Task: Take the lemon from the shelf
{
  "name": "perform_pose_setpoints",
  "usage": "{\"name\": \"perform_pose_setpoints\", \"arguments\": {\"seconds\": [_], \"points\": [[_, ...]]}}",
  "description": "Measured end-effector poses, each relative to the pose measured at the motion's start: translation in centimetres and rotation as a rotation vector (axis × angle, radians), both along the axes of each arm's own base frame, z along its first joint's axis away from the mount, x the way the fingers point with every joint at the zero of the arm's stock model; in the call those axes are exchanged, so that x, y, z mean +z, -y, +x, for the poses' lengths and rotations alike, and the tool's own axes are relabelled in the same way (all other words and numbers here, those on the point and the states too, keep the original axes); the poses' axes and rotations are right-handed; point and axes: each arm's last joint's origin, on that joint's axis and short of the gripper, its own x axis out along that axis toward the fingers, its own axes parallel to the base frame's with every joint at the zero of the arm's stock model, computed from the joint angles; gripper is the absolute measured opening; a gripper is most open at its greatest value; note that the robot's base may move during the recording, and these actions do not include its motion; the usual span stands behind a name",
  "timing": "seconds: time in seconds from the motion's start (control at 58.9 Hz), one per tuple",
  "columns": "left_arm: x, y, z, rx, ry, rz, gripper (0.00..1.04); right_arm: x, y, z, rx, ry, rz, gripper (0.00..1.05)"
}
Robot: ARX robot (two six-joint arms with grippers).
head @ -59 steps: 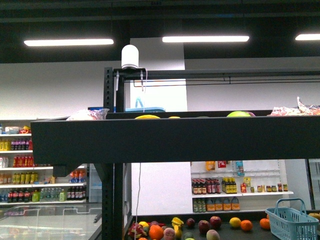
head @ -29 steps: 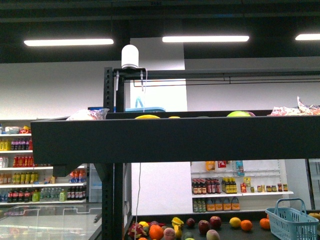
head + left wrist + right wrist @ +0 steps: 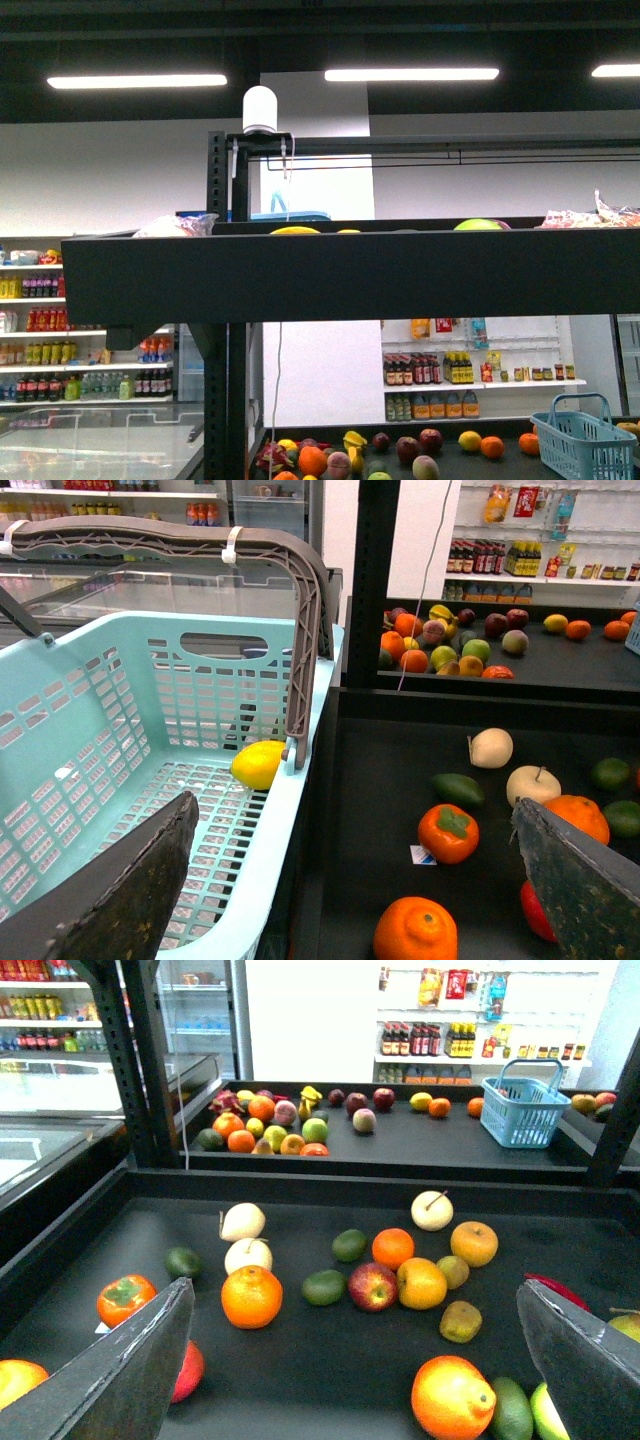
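Observation:
A bright-yellow oval lemon (image 3: 258,764) lies on the floor of a light-blue basket (image 3: 120,730), close to its brown handle. My left gripper (image 3: 350,890) is open. One finger hangs over the basket and the other over the black shelf tray (image 3: 380,780), and the lemon lies beyond the gripper. Over the same shelf tray (image 3: 300,1360) my right gripper (image 3: 350,1370) is open above loose fruit, holding nothing. The front view shows only the shelf's upper tier (image 3: 350,275) and neither arm.
Oranges (image 3: 251,1296), a red apple (image 3: 373,1286), green fruits (image 3: 323,1287), a persimmon (image 3: 448,832) and pale stemmed fruits (image 3: 533,785) are scattered on the tray. Black uprights (image 3: 140,1060) stand at its corners. A second fruit stand with a blue basket (image 3: 523,1102) is behind.
The front view has shifted very slightly; nothing else visibly moved.

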Motion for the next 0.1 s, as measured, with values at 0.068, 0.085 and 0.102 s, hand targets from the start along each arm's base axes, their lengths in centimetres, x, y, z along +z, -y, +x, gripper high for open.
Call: {"name": "perform_pose_setpoints", "arguments": {"seconds": [0.068, 0.085, 0.102], "points": [[0.0, 0.0, 0.0, 0.0, 0.0, 0.0, 0.97, 0.0, 0.0, 0.0, 0.0, 0.0, 0.0, 0.97], [0.0, 0.0, 0.0, 0.0, 0.0, 0.0, 0.97, 0.0, 0.0, 0.0, 0.0, 0.0, 0.0, 0.97], [0.0, 0.0, 0.0, 0.0, 0.0, 0.0, 0.97, 0.0, 0.0, 0.0, 0.0, 0.0, 0.0, 0.97]]}}
